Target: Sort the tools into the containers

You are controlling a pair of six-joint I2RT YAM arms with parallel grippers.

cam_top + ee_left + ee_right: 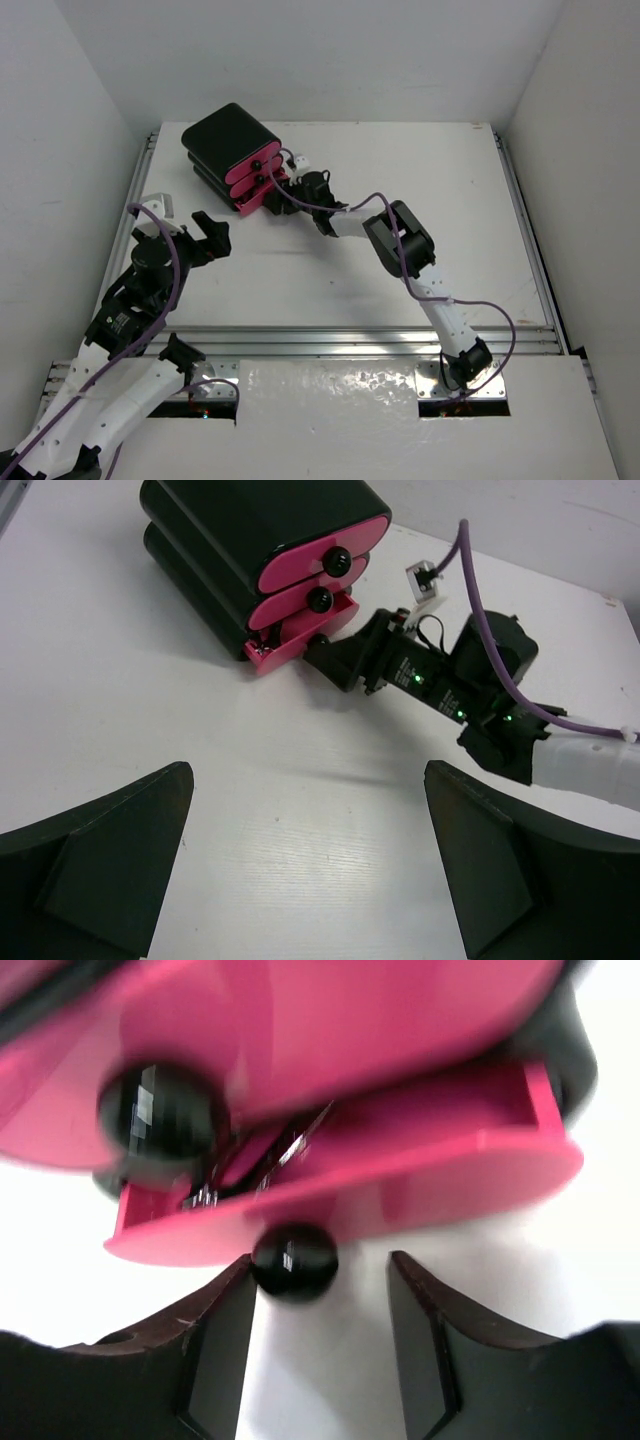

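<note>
Overhead and left-wrist views share drawers; right-wrist sits close

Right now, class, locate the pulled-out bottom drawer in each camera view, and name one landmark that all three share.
Top external: bottom drawer upper left, lowest of the pink stack.
Left wrist: drawer top centre, pulled partly out.
Right wrist: drawer fills the middle, tools inside.
Shared landmark: the middle drawer's knob, directly above it.
</note>
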